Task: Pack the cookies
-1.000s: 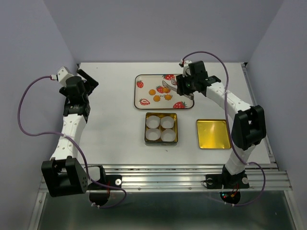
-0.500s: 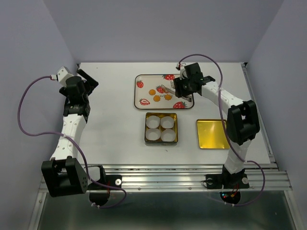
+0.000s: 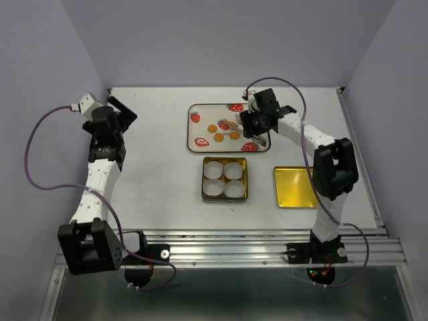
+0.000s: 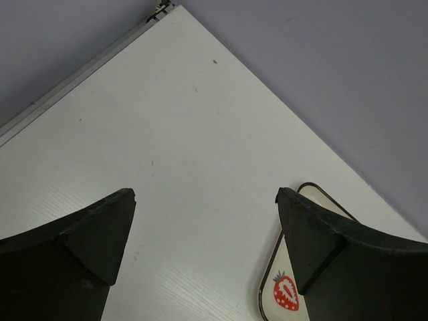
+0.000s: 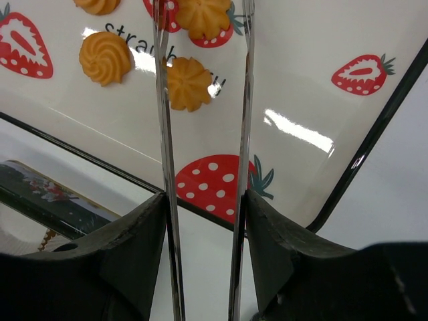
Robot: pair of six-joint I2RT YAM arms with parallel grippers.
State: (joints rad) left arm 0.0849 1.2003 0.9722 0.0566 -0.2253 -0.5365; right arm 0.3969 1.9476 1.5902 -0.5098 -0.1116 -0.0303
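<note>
The cookies (image 5: 188, 83) lie in a loose cluster of four on the strawberry tray (image 5: 294, 100), and being round they give me no axis to line up on. In my right wrist view two of them sit straight ahead of the right jaws, between the blades of the metal tongs (image 5: 244, 134) that those jaws are clamped on. The nearer one is against the blade on that view's left, and the other two lie outside it. The blade tips run out of view. The left jaws gape wide over bare tabletop (image 4: 167, 154), well apart, so I judge this to be the right arm's pick.
</note>
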